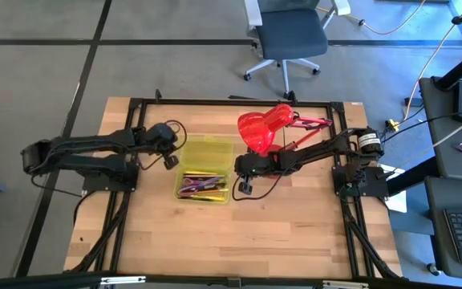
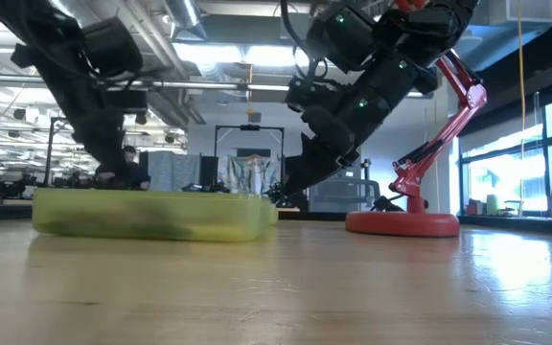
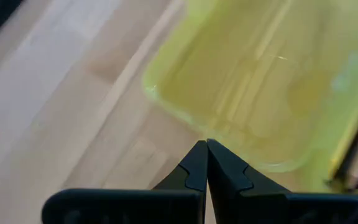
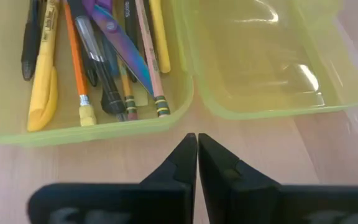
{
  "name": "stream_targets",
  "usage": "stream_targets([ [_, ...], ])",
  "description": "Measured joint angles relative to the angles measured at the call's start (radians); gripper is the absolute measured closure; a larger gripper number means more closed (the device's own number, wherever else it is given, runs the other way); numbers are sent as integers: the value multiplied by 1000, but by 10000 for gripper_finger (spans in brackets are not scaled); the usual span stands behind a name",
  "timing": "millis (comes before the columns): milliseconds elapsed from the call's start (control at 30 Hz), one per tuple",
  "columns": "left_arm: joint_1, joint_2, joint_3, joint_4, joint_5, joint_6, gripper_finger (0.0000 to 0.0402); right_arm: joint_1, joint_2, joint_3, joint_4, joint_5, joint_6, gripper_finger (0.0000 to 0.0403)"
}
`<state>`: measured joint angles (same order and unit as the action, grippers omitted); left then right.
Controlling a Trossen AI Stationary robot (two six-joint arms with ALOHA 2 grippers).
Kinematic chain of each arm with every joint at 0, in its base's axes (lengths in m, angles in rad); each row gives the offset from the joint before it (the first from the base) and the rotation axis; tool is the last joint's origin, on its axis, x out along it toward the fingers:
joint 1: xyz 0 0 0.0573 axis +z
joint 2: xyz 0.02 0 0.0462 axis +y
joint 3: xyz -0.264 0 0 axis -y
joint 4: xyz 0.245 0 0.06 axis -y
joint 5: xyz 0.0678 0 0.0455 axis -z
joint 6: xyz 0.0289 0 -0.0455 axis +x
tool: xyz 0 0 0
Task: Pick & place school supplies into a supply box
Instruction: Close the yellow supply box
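The translucent yellow-green supply box (image 1: 204, 168) lies open on the table, its lid (image 1: 208, 149) flat toward the far edge. The base (image 4: 104, 132) holds the pens and pencils (image 4: 82, 59) and the purple-handled scissors (image 4: 122, 46). My left gripper (image 3: 207, 142) is shut, with its tips at the lid's left rim (image 3: 166, 106). My right gripper (image 4: 197, 135) is shut too, low at the box's right side, where base and lid (image 4: 272, 62) join. My left gripper has its shut fingertips (image 3: 199, 149) at the lid's left rim, coming slanting down from the table's left; I cannot tell whether they touch it. My right gripper has its shut tips just outside the box's right wall at the hinge (image 4: 188, 93); whether they touch cannot be told.
A red desk lamp (image 1: 263, 128) stands just beyond the box on the right, its base (image 2: 401, 223) on the table and its head over my right arm. An office chair (image 1: 289, 32) stands past the far edge. Bare wood (image 1: 231, 237) lies toward the near edge.
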<state>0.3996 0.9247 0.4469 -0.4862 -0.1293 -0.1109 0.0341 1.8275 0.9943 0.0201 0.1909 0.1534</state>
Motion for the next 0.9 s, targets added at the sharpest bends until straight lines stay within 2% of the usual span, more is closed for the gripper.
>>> stream_targets([
  [133,89,46,-2,7,63,-43,398,0,0,0,0,0,26,382],
  [300,173,140,-2,90,150,-9,398,0,2,0,4,0,27,382],
  [433,238,234,-2,120,155,18,399,0,8,0,5,2,27,382],
  [533,273,305,-2,133,164,59,400,0,12,0,-2,3,28,382],
  [700,305,396,0,211,243,168,400,-10,12,0,-28,26,21,382],
  [900,341,435,1,282,299,253,399,-34,53,0,1,29,23,382],
])
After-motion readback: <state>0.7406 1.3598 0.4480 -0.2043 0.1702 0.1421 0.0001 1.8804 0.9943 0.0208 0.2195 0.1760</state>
